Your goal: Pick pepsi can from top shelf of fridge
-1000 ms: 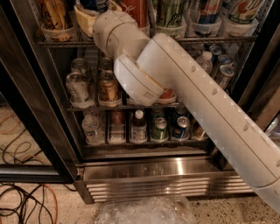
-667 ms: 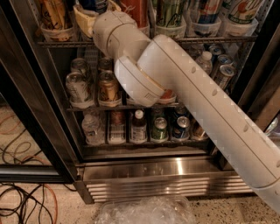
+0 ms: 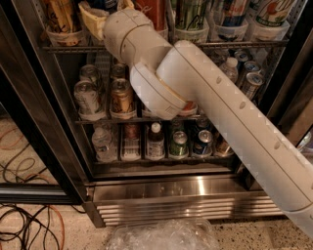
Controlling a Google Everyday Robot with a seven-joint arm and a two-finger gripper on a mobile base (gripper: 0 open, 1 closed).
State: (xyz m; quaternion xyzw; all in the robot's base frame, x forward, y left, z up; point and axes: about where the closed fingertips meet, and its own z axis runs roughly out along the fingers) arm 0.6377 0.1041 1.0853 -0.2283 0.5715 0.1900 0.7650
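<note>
The fridge stands open in front of me, with its steel base grille at the bottom. The top shelf is a wire rack with clear plastic can trays near the upper edge of the view. My white arm reaches from the lower right up to this shelf at its left part. The gripper is at the arm's end, by the top edge, and its pale yellow fingers show in part. A sliver of dark blue shows beside the arm's end; I cannot tell if it is the pepsi can.
A red can, a green can and other cans stand in the top shelf trays. Lower racks hold cans and bottles, among them a blue can. Cables lie on the floor at left. Crumpled clear plastic lies below the grille.
</note>
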